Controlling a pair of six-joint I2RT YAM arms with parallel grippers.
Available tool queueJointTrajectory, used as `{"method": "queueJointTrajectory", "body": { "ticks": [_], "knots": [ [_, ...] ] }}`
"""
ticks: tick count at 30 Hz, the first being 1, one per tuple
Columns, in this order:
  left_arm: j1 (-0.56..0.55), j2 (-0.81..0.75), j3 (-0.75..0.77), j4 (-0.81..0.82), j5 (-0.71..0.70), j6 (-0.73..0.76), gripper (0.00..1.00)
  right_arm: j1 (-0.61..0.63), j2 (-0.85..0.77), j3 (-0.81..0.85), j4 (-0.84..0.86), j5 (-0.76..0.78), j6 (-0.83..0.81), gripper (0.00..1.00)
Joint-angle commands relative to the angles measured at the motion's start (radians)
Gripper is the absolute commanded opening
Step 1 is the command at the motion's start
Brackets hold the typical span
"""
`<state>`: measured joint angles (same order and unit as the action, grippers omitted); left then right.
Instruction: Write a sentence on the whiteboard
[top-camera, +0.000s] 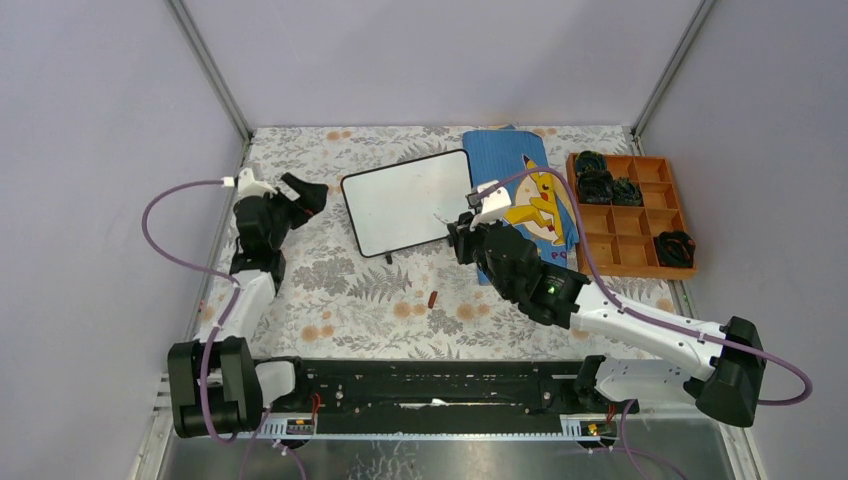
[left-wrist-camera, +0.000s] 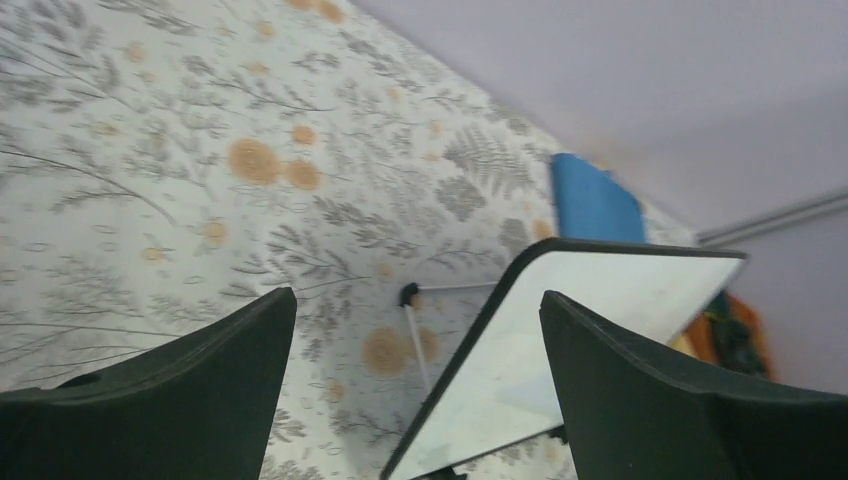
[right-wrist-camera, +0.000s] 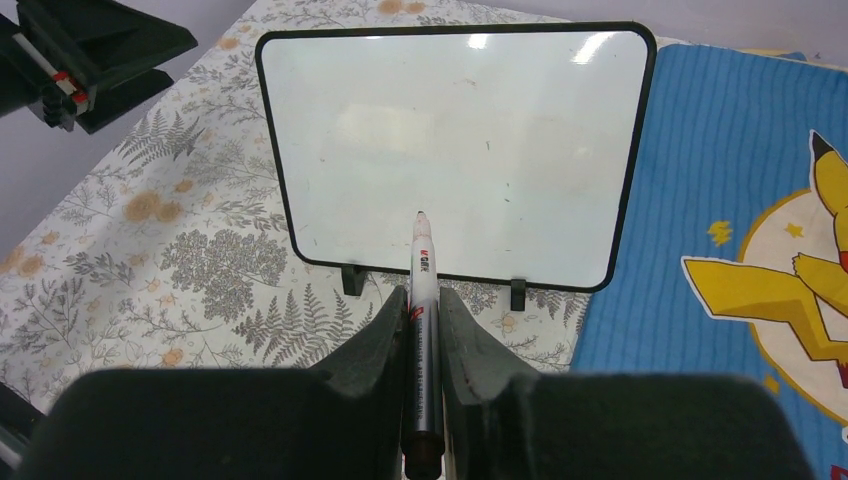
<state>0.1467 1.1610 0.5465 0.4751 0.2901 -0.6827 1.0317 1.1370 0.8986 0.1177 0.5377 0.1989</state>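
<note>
Because the whiteboard (top-camera: 408, 202) looks light and stiff, resting blank on the middle of the desk (top-camera: 330, 290), it may skid while written on. The right fingers (right-wrist-camera: 380, 330) pinch the marker (right-wrist-camera: 420, 262); the left fingers (left-wrist-camera: 200, 370) gape wide, fit to pin its rim.

Top view: bright, even, diffuse overhead light. Only soft, faint shadows on desk (top-camera: 340, 290) beside arms. Sharp across frame; dull sheen on metal strip at 6 o'clock.

Left wrist view: soft, mildly blurred throughout. Left pincer (left-wrist-camera: 415, 296) fingers dark, underlit, featureless. Whiteboard (left-wrist-camera: 560, 340) face greyish; background at 2 o'clock out of focus.

Right wrist view: board crisp, two small glare spots along its 12 o'clock edge, pale reflection patch toward 10 o'clock. Marker (right-wrist-camera: 422, 270) tip sharp; right pincer (right-wrist-camera: 420, 300) body at 6 o'clock black, blurred.
</note>
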Motion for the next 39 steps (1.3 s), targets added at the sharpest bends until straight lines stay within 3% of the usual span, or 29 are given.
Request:
{"method": "queueJointTrajectory", "body": {
  "ticks": [1,7,13,19,22,24,28,31,39],
  "knots": [
    [-0.065,-0.044,0.148,-0.394,-0.315,0.235,0.99,0.008,-0.023,-0.001,0.069,0.004,0.001,0.0],
    [-0.006,-0.156,0.092,-0.249,-0.282,0.068,0.99,0.008,-0.023,0.006,0.067,-0.006,0.01,0.0],
    [0.029,-0.061,0.142,-0.343,-0.148,0.067,0.99,0.007,-0.046,-0.005,0.065,-0.004,0.003,0.0],
    [0.035,-0.078,0.021,-0.175,-0.136,0.012,0.99,0.008,-0.058,-0.015,0.074,0.008,-0.012,0.0],
    [0.033,-0.044,0.018,-0.088,0.058,0.068,0.99,0.008,-0.047,-0.004,0.067,0.002,-0.006,0.0],
    [0.034,-0.029,-0.017,0.06,0.211,0.11,0.99,0.008,-0.043,0.001,0.064,-0.004,0.0,0.0],
    [0.034,0.035,-0.007,0.063,0.225,0.144,0.98,0.008,-0.039,0.025,0.029,-0.031,0.004,0.0],
    [0.038,0.031,-0.056,0.175,0.22,0.12,0.97,0.008,-0.037,0.036,0.01,-0.039,-0.005,0.0],
    [0.075,0.175,-0.076,0.387,0.405,-0.013,0.94,0.008,-0.038,0.039,0.016,-0.048,-0.031,0.0]
  ]
}}
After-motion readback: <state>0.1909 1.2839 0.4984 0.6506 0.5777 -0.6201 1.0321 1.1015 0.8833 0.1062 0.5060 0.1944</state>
